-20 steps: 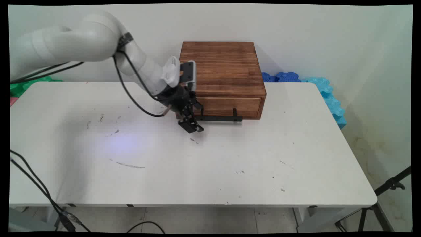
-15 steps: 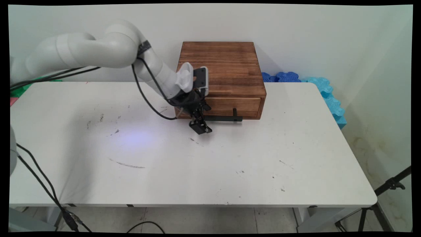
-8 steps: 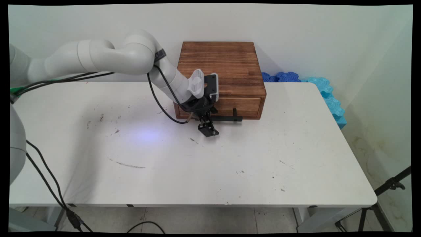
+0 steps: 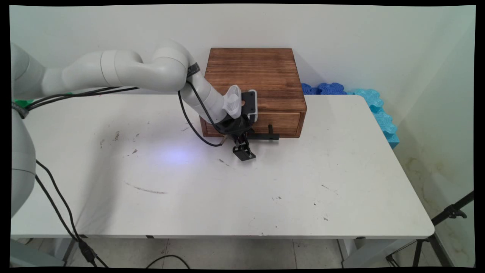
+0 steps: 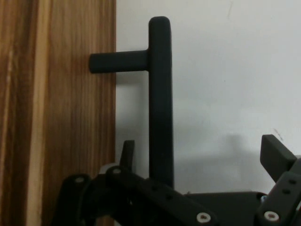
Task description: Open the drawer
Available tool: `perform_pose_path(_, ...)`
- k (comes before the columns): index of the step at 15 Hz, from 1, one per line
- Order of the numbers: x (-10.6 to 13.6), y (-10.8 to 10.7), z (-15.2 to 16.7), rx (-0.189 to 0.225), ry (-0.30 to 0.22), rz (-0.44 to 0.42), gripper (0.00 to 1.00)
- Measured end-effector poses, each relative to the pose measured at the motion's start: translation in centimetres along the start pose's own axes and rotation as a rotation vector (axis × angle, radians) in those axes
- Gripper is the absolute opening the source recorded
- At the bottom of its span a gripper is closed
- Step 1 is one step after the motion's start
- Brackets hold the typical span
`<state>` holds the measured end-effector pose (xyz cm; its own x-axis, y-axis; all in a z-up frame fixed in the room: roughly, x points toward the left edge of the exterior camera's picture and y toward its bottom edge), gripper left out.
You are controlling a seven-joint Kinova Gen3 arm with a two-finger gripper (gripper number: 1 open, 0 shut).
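The black gripper (image 4: 244, 153) hangs low over the white table (image 4: 235, 197), right in front of the wooden box (image 4: 254, 81), and its fingers stand apart. In the hand view one finger (image 5: 277, 157) rises at about 4 o'clock and the tip of the other (image 5: 127, 151) shows at about 7 o'clock, close against the wood. The black bar handle (image 5: 160, 99) runs up the picture between them, from the gripper's linkage towards 12 o'clock, so the open jaws straddle it. Neither finger touches the bar. One short post (image 5: 120, 61) joins the bar to the wood at about 11 o'clock.

In the main view the handle (image 4: 261, 136) lies along the foot of the drawer front (image 4: 274, 123), and from the gripper its free end stretches off towards 2 o'clock. The gripper covers the handle's left part, so only the right stretch and its upright post show. The drawer front looks flush with the box, though the arm hides its left half.

The white arm (image 4: 151, 72) reaches in from 9 o'clock, its wrist passing over the box's near left corner, with black cables (image 4: 197, 129) looping beneath it. The box stands at the table's far edge, near the wall. Beyond it, at about 3 o'clock from the box, blue foam pieces (image 4: 360, 98) lie by the table's far right corner.
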<state>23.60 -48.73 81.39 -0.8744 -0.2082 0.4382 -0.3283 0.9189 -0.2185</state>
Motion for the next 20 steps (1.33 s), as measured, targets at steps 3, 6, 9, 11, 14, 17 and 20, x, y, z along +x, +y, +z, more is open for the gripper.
perform_pose_path(3, 0.1, 0.3, 0.4, -0.002, -0.004, -0.005, 1.0)
perform_pose_path(6, 0.2, 0.7, 0.7, -0.006, -0.006, -0.014, 1.0)
perform_pose_path(9, 0.4, 1.4, 1.0, -0.011, -0.008, -0.026, 1.0)
perform_pose_path(11, 0.5, 2.0, 1.0, -0.017, -0.009, -0.033, 1.0)
perform_pose_path(14, 0.8, 3.1, 0.9, -0.028, -0.008, -0.043, 1.0)
perform_pose_path(17, 1.1, 4.5, 0.6, -0.043, -0.007, -0.055, 1.0)
perform_pose_path(20, 1.4, 6.0, 0.2, -0.059, -0.006, -0.068, 1.0)
